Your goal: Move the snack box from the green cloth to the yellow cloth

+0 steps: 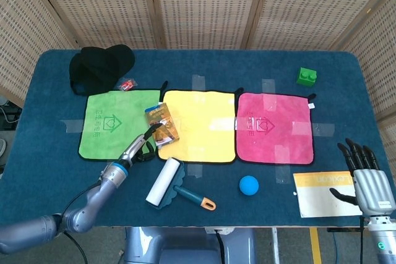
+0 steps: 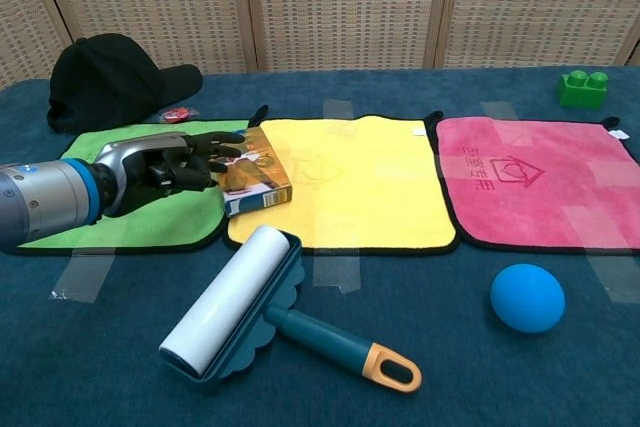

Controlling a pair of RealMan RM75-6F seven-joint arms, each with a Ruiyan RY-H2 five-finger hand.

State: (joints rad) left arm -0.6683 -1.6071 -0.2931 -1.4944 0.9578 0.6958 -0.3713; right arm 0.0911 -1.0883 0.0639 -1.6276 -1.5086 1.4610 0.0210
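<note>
The snack box [image 1: 163, 122] [image 2: 256, 173], orange and yellow, sits tilted over the seam between the green cloth [image 1: 106, 126] [image 2: 130, 230] and the yellow cloth [image 1: 204, 125] [image 2: 350, 182], overlapping the yellow cloth's left edge. My left hand [image 1: 141, 147] [image 2: 165, 169] pushes the box at its left side, with dark fingers [image 2: 218, 159] against it. My right hand [image 1: 365, 176] stays at the table's front right, fingers spread and holding nothing; the chest view does not show it.
A lint roller [image 1: 164, 182] [image 2: 230, 302] lies just in front of the yellow cloth. Further off are a blue ball [image 1: 249, 185] [image 2: 527, 297], a pink cloth [image 1: 274, 127], a black cap [image 1: 99, 66], a green brick [image 1: 306, 76] and a yellow-white card [image 1: 325, 194].
</note>
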